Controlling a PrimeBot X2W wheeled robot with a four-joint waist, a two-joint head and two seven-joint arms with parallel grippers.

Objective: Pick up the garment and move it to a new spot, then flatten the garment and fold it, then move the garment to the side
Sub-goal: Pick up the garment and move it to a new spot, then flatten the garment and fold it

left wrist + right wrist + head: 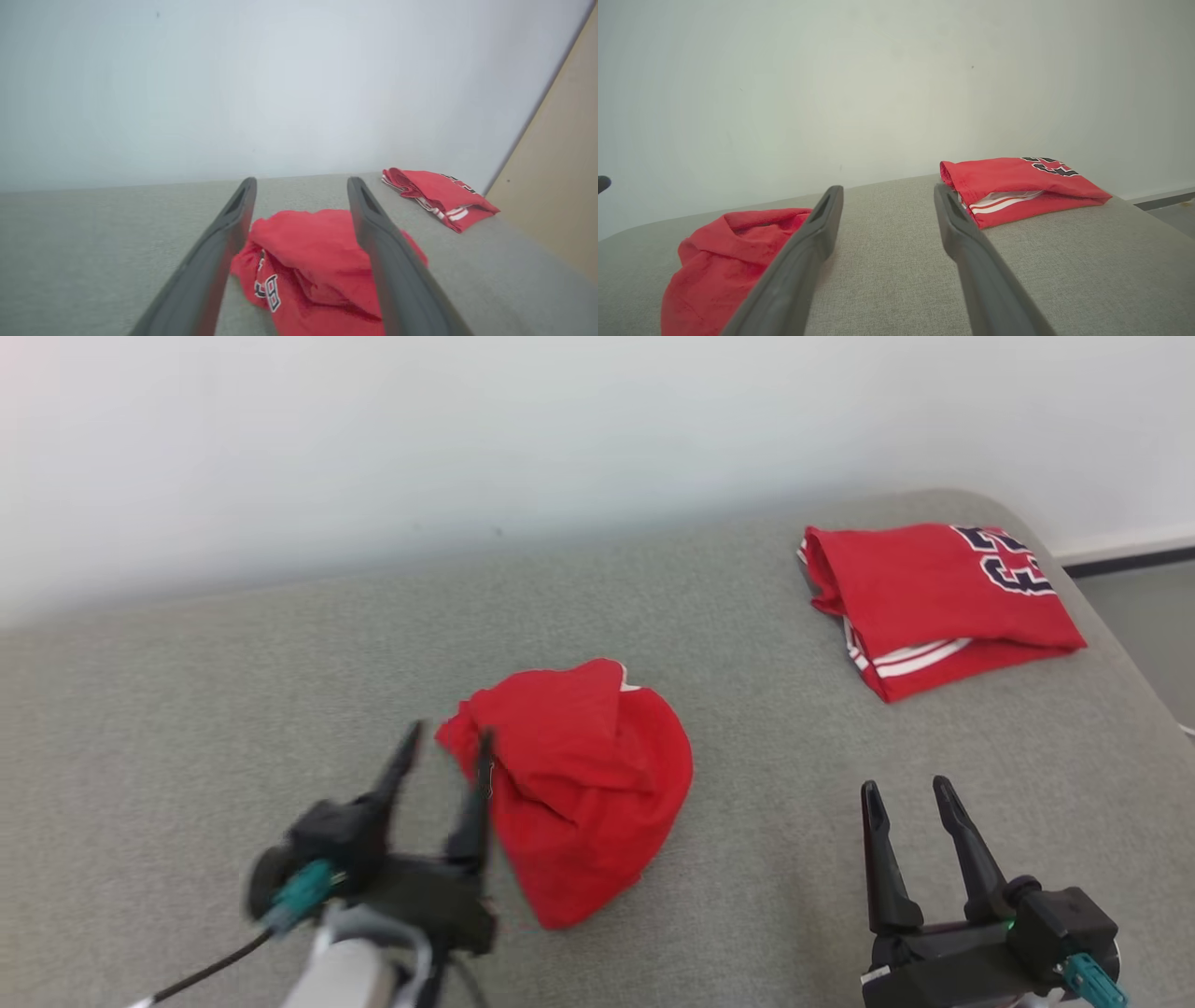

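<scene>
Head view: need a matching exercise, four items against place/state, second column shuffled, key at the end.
Column A
1. crumpled garment
2. folded jersey
3. left gripper
4. right gripper

Column B
a. folded flat, at the far right of the grey surface
b. open, over bare grey fabric, apart from both red items
c. bunched in a heap near the middle
d. open, fingertips at the heap's left edge

Pairs: 1-c, 2-a, 3-d, 4-b
</scene>
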